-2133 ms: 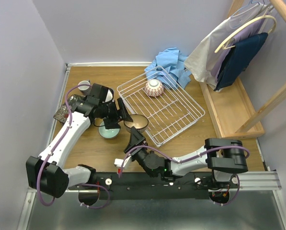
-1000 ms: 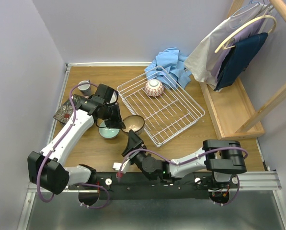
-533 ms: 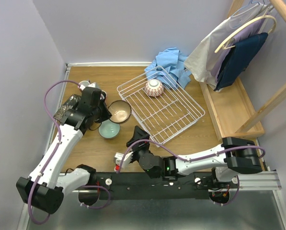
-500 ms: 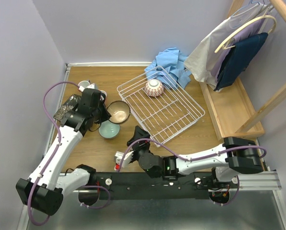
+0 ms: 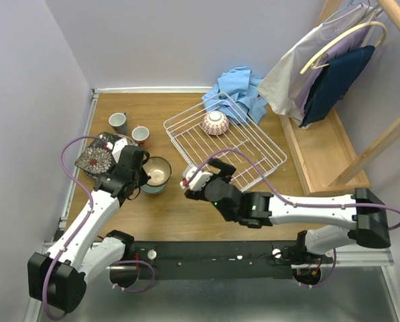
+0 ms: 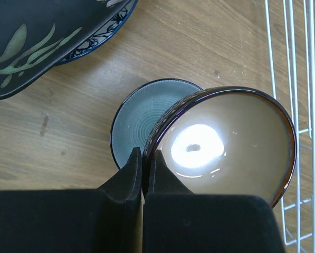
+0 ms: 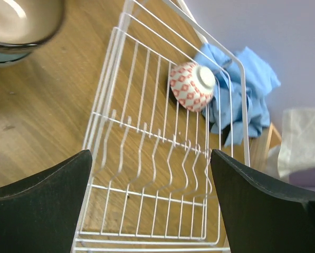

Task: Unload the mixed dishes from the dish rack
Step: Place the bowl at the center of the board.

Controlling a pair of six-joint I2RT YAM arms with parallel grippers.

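My left pincer (image 6: pixel 142 164) is clamped on the brown bowl (image 6: pixel 226 142) by its rim, tilted over the teal bowl (image 6: pixel 139 118) beside the rack (image 5: pixel 240 154); I'd level it before letting go. My right pincer (image 7: pixel 151 158) gapes empty toward the pink bowl (image 7: pixel 191 85) at the rack's far corner.

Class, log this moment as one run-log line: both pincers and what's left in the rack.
left pincer: shut on brown bowl rim, over pale green bowl | right pincer: open, facing dish rack | in rack: pink bowl
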